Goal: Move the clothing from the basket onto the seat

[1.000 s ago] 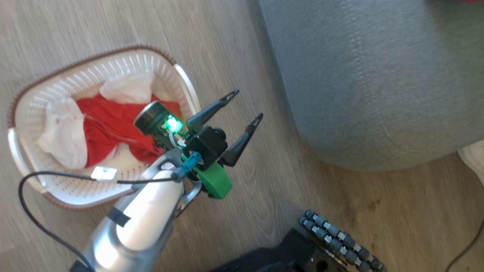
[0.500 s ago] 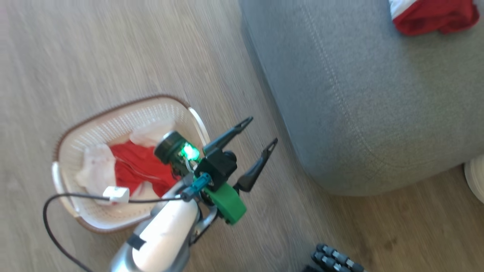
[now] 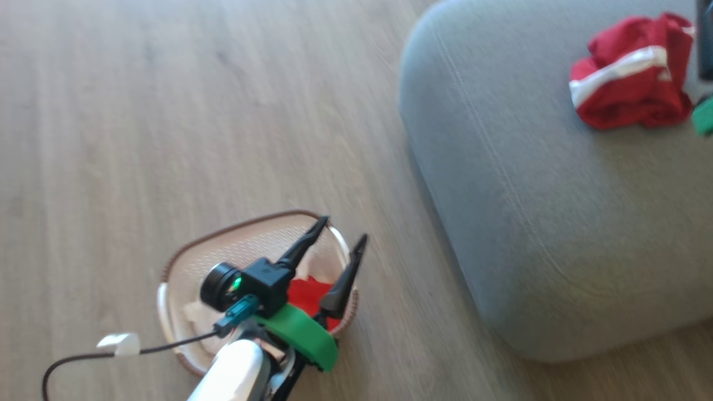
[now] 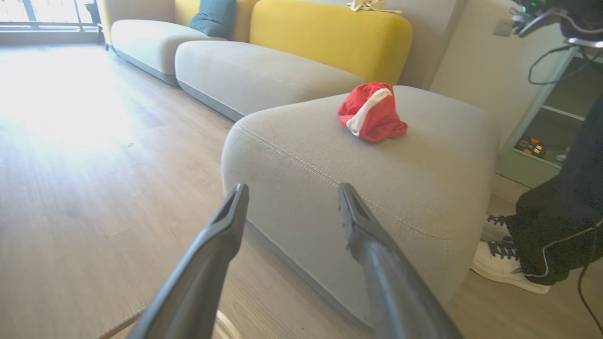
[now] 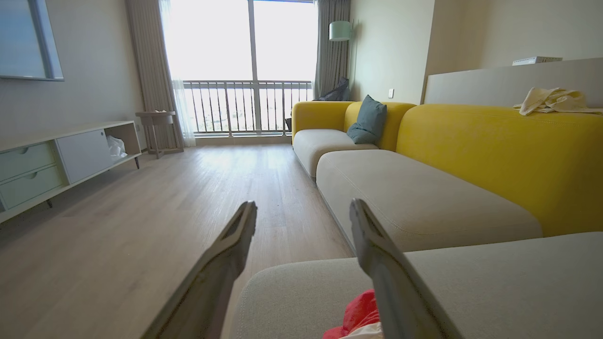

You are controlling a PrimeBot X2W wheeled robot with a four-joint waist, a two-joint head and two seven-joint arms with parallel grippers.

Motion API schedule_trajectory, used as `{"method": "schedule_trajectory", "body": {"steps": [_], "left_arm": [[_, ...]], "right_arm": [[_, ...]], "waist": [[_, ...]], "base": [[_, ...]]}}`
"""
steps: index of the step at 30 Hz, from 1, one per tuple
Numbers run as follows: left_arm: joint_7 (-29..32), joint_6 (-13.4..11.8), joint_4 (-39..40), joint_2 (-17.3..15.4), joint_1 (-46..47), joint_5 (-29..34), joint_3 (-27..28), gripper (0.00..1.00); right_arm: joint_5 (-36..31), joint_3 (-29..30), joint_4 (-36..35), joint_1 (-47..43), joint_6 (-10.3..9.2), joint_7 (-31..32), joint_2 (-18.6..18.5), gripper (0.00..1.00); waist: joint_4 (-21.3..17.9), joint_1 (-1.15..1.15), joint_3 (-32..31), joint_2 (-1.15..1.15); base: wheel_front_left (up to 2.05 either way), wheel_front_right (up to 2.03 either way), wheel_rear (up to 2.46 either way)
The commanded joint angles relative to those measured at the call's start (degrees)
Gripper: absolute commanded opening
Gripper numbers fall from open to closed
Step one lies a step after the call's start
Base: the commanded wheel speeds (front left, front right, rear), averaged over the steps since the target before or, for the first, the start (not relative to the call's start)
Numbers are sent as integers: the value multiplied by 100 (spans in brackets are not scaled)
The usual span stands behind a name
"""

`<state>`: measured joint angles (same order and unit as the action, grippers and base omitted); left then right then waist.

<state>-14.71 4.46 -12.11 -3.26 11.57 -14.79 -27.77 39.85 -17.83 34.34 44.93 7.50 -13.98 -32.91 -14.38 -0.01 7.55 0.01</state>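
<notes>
One red garment lies far right on the seat — the right tool hovers just over it, spread and empty. The left tool hangs spread and empty over the basket, near left, where more clothing waits — placed, I judge, for the next pick.

bright window glare, floor perhaps slightly motion-blurred.

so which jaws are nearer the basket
Left. Left jaws hang open over the basket; right jaws are off over the seat, above the red clothing lying there.
</notes>
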Motion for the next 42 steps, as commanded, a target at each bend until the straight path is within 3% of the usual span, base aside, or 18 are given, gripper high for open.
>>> {"method": "schedule_trajectory", "body": {"steps": [1, 6, 12, 21, 34, 42], "left_arm": [[-29, -58, 212, 36, 45, -41, 264, 100], [-29, -430, 317, 37, -119, 6, 592, 100], [-29, -764, 415, 37, -299, 15, 750, 100], [-29, -1120, 460, 38, -515, 18, 970, 100], [-29, -1460, 460, 38, -807, 106, 990, 100], [-29, -1453, 233, 38, -934, -51, 1062, 100]], "right_arm": [[79, 5, -333, -187, -1, -69, -139, 100], [94, 514, -1321, -1035, -1, -98, 1, 100], [-227, 1232, -2389, -2273, -1, -100, 688, 100], [-558, 1654, -3253, -3576, -1, -101, 1695, 100], [-1238, 1865, -3124, -4579, -1, -101, 2584, 100], [-1422, 1782, -2949, -4773, -1, -102, 2710, 100]], "waist": [[350, 1, -340, -1], [695, 1, -549, -1], [1147, 1, -678, -1], [1644, 1, -689, -1], [1800, 1, -745, -1], [1728, 1, -760, -1]], "base": [[0, 0, 0], [0, 0, 0], [0, 0, 0], [0, 0, 0], [0, 0, 0], [0, 0, 0]]}}
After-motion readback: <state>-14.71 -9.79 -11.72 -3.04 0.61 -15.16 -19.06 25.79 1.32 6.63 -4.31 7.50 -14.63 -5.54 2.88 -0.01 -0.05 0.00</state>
